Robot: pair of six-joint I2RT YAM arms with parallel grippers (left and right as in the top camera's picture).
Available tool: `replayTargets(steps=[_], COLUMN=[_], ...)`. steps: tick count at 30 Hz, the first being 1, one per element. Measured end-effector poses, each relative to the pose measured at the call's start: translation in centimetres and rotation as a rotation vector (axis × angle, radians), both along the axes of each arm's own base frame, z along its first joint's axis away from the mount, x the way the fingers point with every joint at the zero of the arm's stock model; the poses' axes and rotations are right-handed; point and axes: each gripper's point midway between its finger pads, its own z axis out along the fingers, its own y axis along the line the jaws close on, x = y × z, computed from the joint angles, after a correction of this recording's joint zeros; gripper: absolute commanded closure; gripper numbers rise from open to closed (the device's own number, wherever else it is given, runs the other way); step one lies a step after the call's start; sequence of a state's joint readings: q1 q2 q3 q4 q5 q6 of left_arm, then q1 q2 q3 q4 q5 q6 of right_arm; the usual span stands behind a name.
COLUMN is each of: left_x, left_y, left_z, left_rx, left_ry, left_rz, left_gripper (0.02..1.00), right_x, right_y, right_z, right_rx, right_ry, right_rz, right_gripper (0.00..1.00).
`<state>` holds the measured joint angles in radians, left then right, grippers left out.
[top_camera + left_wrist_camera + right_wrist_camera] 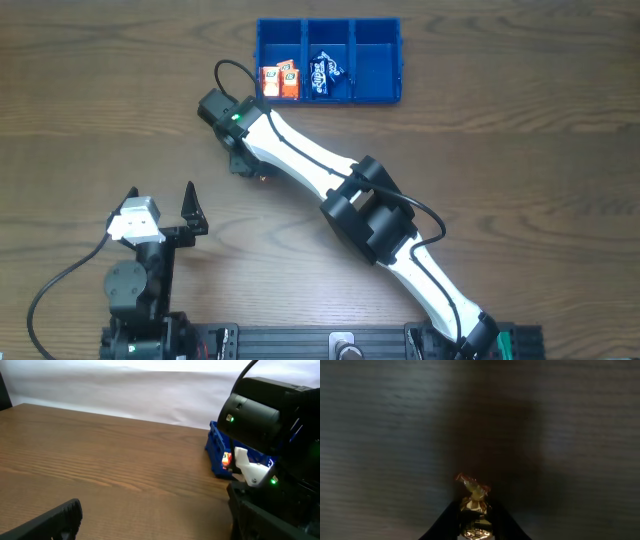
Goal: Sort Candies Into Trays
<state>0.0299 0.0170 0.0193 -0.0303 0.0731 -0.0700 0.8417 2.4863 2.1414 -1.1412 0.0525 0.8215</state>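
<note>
The right gripper (475, 521) is closing on a gold-wrapped candy (474, 499). Its two dark fingers are on either side of the wrapper's lower half, and a red twisted end sticks out just past the fingertips. Beyond the candy lies the wood grain of the bench (380, 420), with a dark shadow right under the gripper. Whether the candy touches the wood or hangs just above it cannot be told. From above, this gripper (255, 170) sits at the end of the right arm (300, 160), which stretches diagonally across the middle toward the left side. The blue tray (380, 99) lies near the gripper, beyond it on the side away from the arm bases and a little toward the right arm's own side. The tray has three compartments in a row. Of these, the nearest to the right gripper holds three orange candies (279, 82), and the middle one holds two dark blue candies (323, 72). The left gripper (160, 197) is well apart from the right gripper, back near its own base, with its fingers spread wide and nothing between them. Its wrist camera looks across the bench at the tray's end wall, with an orange candy showing just past the right arm.
</note>
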Motion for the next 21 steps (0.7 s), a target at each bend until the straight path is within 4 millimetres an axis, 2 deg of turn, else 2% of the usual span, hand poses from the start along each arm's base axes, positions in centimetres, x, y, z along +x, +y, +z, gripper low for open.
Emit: replayTargets(steps=[3,6,8,9,10,11,12,14,15,17,19,21], left_x=[0.0,0.0,0.0,0.0,0.0,0.0,0.0,0.0,0.0,0.0,0.0,0.0], left_y=[0.0,0.0,0.0,0.0,0.0,0.0,0.0,0.0,0.0,0.0,0.0,0.0], left_z=[0.0,0.0,0.0,0.0,0.0,0.0,0.0,0.0,0.0,0.0,0.0,0.0], left_rx=[0.000,0.000,0.000,0.000,0.000,0.000,0.000,0.000,0.000,0.000,0.000,0.000], left_ry=[0.000,0.000,0.000,0.000,0.000,0.000,0.000,0.000,0.000,0.000,0.000,0.000], left_rz=[0.000,0.000,0.000,0.000,0.000,0.000,0.000,0.000,0.000,0.000,0.000,0.000], left_gripper=[0.020,0.020,0.020,0.020,0.020,0.020,0.020,0.020,0.020,0.020,0.020,0.020], right_x=[-0.1,1.1,2.6,3.5,4.8,5.6,6.6,8.7,10.0,12.2,14.6,16.4], right_y=[-1.5,-3.2,-4.5,-5.3,-6.9,-8.1,-9.6,-12.5,-14.1,-16.7,-19.1,-20.5], right_z=[0.7,3.7,7.3,9.8,13.5,15.8,18.1,21.4,22.5,23.1,22.7,22.0], right_rx=[-0.053,-0.065,-0.042,-0.020,0.013,0.031,0.051,0.072,0.073,0.058,0.035,0.019], right_ry=[0.000,-0.047,-0.115,-0.161,-0.230,-0.277,-0.325,-0.413,-0.452,-0.499,-0.532,-0.552], right_rz=[0.002,-0.003,-0.016,-0.024,-0.041,-0.052,-0.069,-0.104,-0.124,-0.156,-0.178,-0.187], right_gripper=[0.831,0.840,0.840,0.842,0.842,0.842,0.844,0.844,0.844,0.844,0.844,0.844])
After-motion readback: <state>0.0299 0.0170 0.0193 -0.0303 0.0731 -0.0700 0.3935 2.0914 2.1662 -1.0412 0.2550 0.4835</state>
